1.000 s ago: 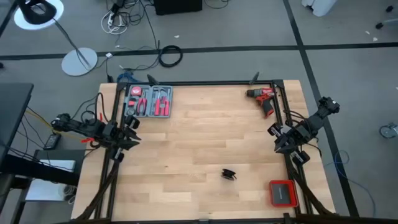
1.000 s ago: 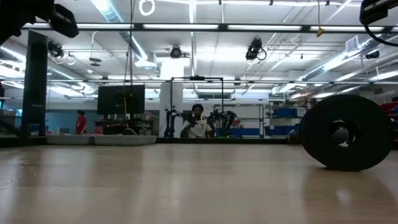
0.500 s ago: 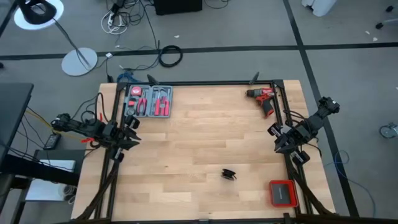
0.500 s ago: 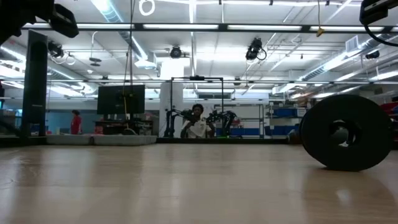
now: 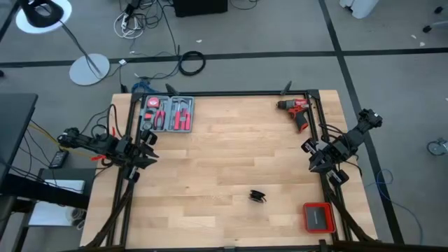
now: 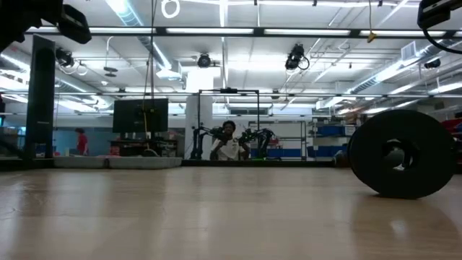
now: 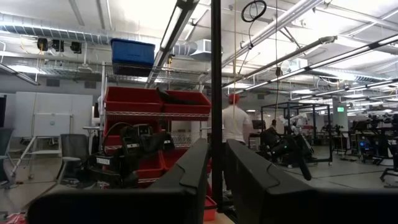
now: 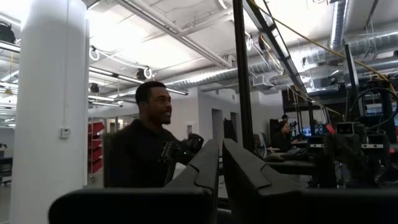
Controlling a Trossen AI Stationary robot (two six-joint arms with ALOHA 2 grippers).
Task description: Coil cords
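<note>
I am looking first at the near edge of the pale wooden surface (image 5: pixel 231 147), where a small black spool is standing on its rim, a cord end poking out; the cord (image 5: pixel 257 197) is looking already coiled, so I am judging any next reach should come straight down over it; farther back, the left pincer (image 5: pixel 148 157) and right pincer (image 5: pixel 313 159) are waiting at opposite side edges, fingers nearly together, holding nothing; TROSSEN is legible on a robot arm.

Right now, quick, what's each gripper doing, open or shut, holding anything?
Left gripper: parked at the table's left edge, fingers nearly together with a narrow gap, holding nothing.
Right gripper: parked at the table's right edge, fingers nearly together, holding nothing.
</note>
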